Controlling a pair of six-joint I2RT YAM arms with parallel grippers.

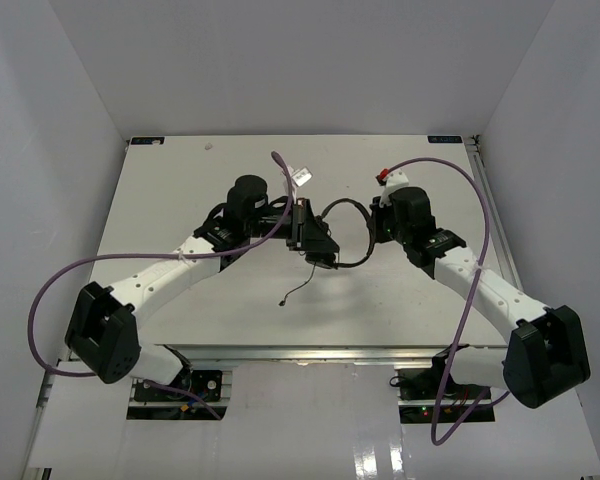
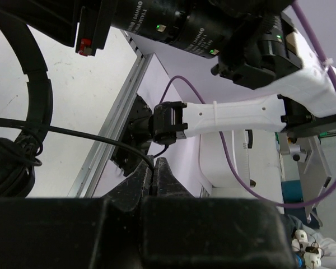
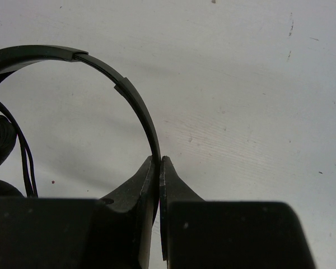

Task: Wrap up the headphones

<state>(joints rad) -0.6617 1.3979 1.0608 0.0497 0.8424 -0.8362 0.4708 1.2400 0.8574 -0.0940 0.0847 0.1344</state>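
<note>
**Position of the work item.** The headphones (image 1: 320,250) are sitting near the middle of the table (image 1: 180,190), between the two grippers. The earcups (image 2: 3,165) are lying bunched together just beside the left gripper (image 2: 154,168). The headband (image 3: 119,85) is arching away from them toward the right gripper (image 3: 159,165). The overhead view does not settle whether the earcups are resting on the table or hanging just above it.

**Left gripper.** The jaws are standing fully closed. The thin black cable (image 2: 73,134) is running from the earcups across the left wrist view and entering the seam between the fingertips, so the left gripper is pinching the cable. Several turns of cable are lying around the earcups at the left edge of that view.

**Right gripper.** The jaws are likewise standing closed, with only a hairline gap showing. The middle of the headband is passing down into that gap, so the right gripper is clamping the headband. Two strands of cable are hanging beside the earcup at the left edge of the right wrist view.

**Loose cable.** In the overhead view a short tail of cable is trailing from the earcups toward the near edge, and its plug (image 1: 283,300) is lying apart from both grippers.

**Surroundings.** Thick purple leads (image 1: 475,250) are looping from each arm toward the bases.
</note>
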